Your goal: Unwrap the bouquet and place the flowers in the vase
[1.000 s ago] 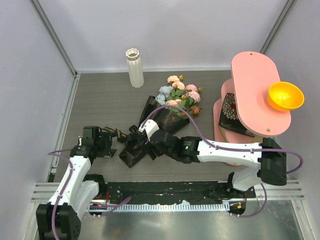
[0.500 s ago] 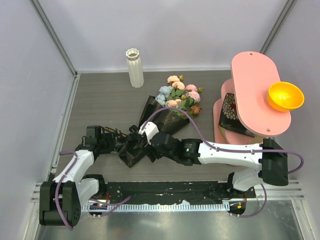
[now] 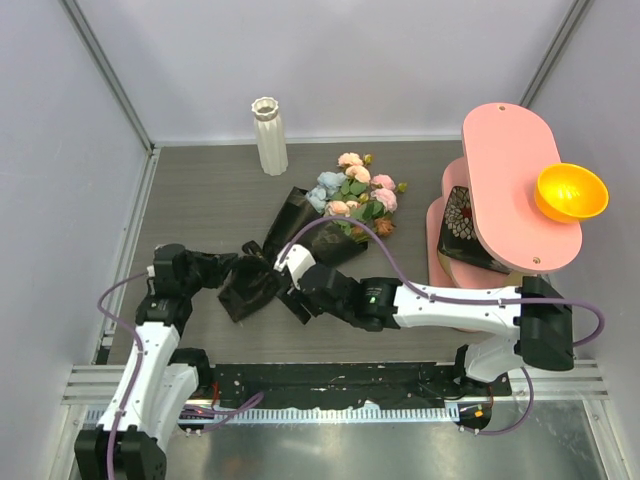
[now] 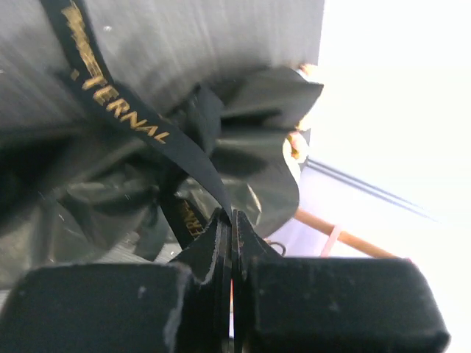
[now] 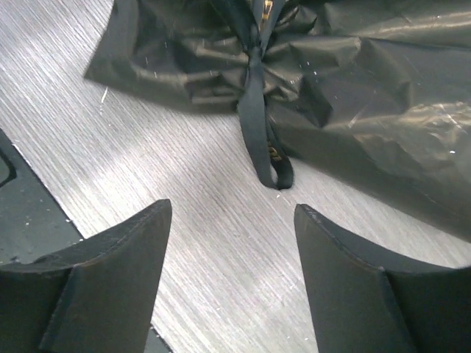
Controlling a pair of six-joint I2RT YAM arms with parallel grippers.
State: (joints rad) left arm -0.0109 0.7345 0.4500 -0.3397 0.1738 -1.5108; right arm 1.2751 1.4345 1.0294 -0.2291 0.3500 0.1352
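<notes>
The bouquet (image 3: 300,225) lies on the table, its black paper cone (image 5: 368,88) pointing near-left and the flowers (image 3: 355,190) at the far-right end. My left gripper (image 3: 224,270) (image 4: 230,218) is shut on the black ribbon (image 4: 125,118) with gold lettering, at the cone's crumpled narrow end. My right gripper (image 3: 291,294) (image 5: 232,213) hovers open just right of that end, above the bare table. A ribbon loop (image 5: 274,173) lies just beyond its fingertips. The white ribbed vase (image 3: 268,135) stands upright at the back left, apart from both arms.
A pink two-tier stand (image 3: 510,180) fills the right side, with an orange bowl (image 3: 571,192) on its top tier and a patterned dish (image 3: 462,222) on the lower one. Enclosure walls close the left, back and right.
My left gripper closed on the ribbon and rose. The cone's narrow end slid left. The right gripper stayed open beside it.
</notes>
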